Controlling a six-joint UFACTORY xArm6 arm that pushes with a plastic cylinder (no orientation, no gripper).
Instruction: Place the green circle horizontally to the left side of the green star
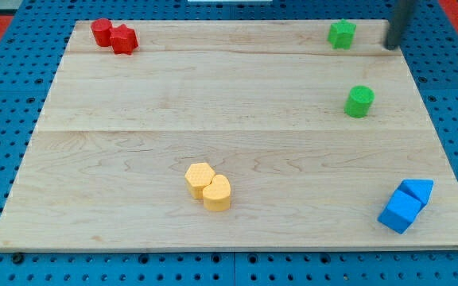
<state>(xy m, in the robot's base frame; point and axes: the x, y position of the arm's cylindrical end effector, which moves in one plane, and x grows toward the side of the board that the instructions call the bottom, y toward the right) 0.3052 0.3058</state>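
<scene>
The green star point(342, 33) lies near the view's top right on the wooden board point(133, 103). The green circle point(360, 102) stands below it, a little to the right, apart from it. My tip point(390, 46) is at the view's top right, just right of the green star and above the green circle, touching neither.
Two red blocks point(114, 36) touch each other at the top left corner. Two yellow blocks point(209, 186) sit together at the bottom middle. Two blue blocks point(405, 205) sit together at the bottom right, near the board's edge. A blue pegboard surrounds the board.
</scene>
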